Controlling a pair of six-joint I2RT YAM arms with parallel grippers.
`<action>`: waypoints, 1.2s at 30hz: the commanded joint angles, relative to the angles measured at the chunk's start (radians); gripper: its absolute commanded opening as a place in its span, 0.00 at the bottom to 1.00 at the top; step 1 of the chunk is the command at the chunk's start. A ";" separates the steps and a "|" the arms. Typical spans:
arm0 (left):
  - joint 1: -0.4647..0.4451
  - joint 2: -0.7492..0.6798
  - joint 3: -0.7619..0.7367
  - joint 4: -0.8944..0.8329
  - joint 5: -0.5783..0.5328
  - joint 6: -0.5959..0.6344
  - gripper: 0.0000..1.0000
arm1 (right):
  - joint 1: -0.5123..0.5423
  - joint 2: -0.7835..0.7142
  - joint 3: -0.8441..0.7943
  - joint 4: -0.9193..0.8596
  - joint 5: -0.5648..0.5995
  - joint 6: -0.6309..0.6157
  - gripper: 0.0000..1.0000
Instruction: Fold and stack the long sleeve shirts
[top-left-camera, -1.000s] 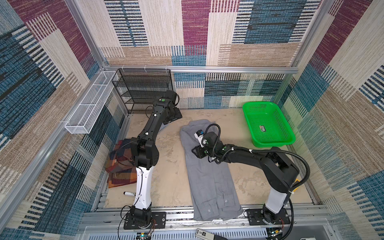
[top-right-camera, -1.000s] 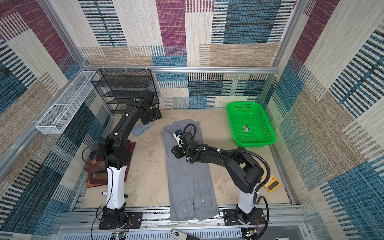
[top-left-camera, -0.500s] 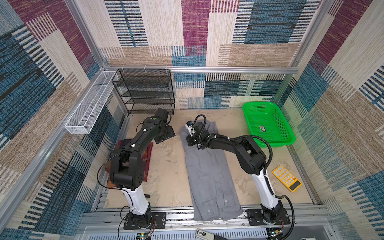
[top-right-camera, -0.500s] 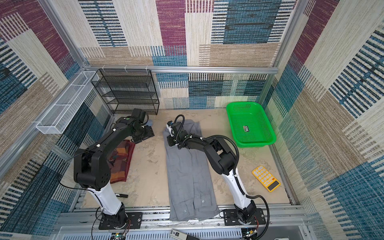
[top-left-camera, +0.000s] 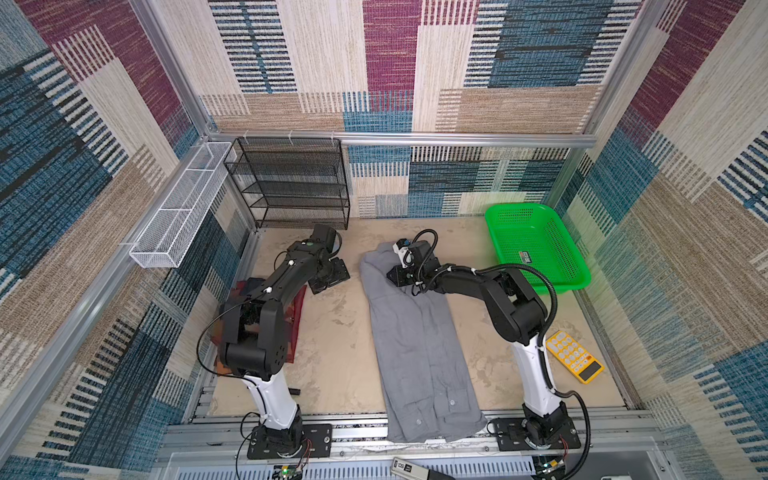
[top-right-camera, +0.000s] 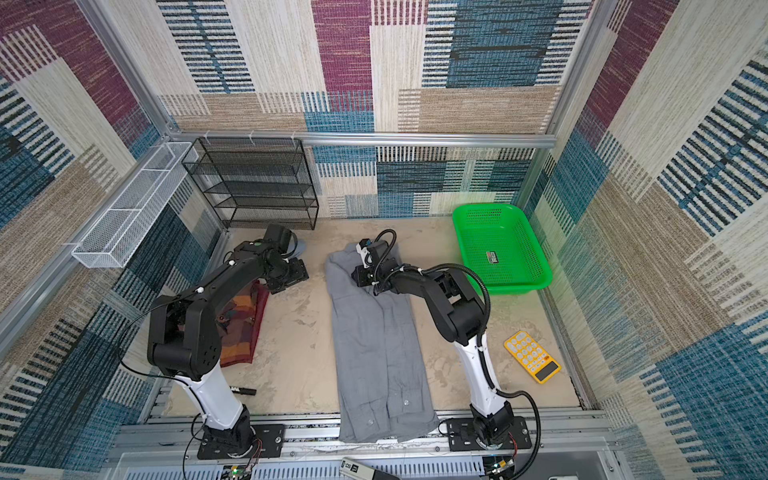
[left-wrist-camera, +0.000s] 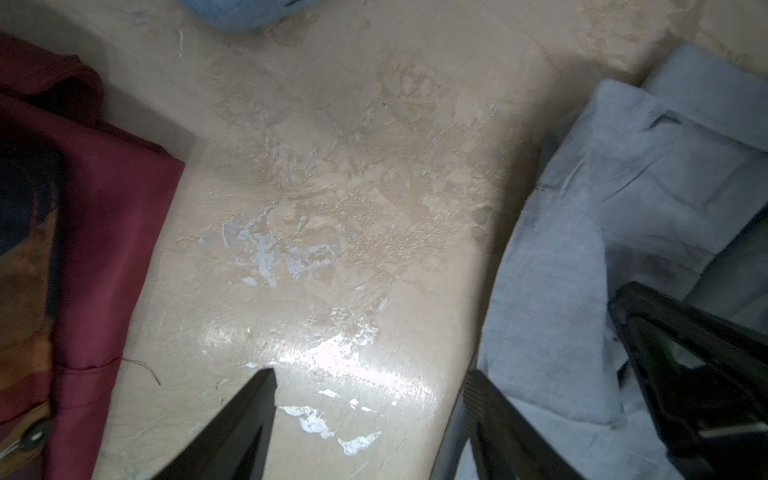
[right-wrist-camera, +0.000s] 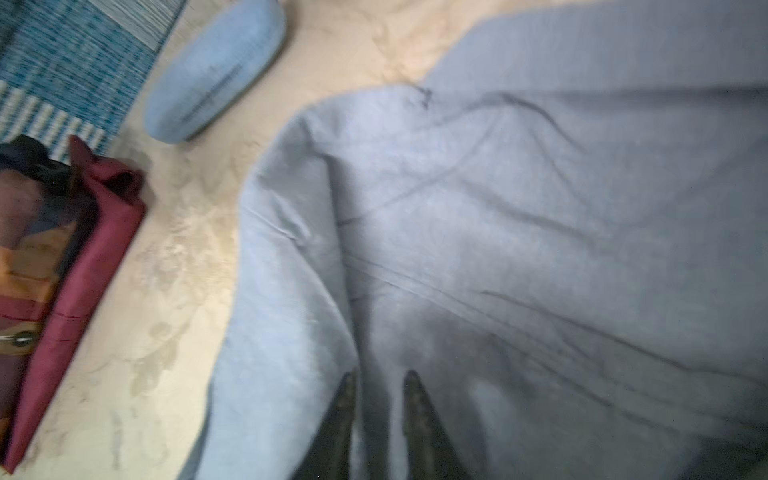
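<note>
The grey long sleeve shirt (top-left-camera: 419, 345) (top-right-camera: 376, 345) lies as a long narrow strip down the middle of the table, its near end hanging over the front edge. The plaid shirt (top-left-camera: 296, 309) (top-right-camera: 241, 328) lies folded at the left, partly under my left arm. My left gripper (top-left-camera: 328, 276) (left-wrist-camera: 370, 378) is open over bare table between the two shirts, one finger at the grey shirt's (left-wrist-camera: 623, 187) edge. My right gripper (top-left-camera: 395, 276) (right-wrist-camera: 380, 378) hovers low over the far end of the grey cloth (right-wrist-camera: 498, 228), jaws a little apart, gripping nothing.
A blue-grey case (top-right-camera: 297, 248) (right-wrist-camera: 216, 70) lies behind the left gripper. A black wire rack (top-left-camera: 291, 183) stands at the back left, a green basket (top-left-camera: 515, 206) at the back right. A yellow calculator (top-left-camera: 575, 361) lies at the right, a black marker (top-right-camera: 243, 390) near the left arm's base.
My left gripper has come forward from beside the rack to the gap between the shirts. My right gripper slid to the grey shirt's far end, and its jaws have narrowed.
</note>
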 joint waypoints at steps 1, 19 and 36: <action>0.010 -0.029 -0.013 0.018 0.000 0.004 0.75 | 0.022 -0.010 0.064 0.041 -0.060 -0.040 0.54; 0.069 -0.075 -0.081 0.037 0.023 0.019 0.74 | 0.067 0.253 0.367 -0.133 -0.009 -0.166 0.19; 0.075 -0.054 -0.082 0.044 0.045 0.013 0.74 | -0.092 0.102 0.142 0.088 -0.232 0.020 0.00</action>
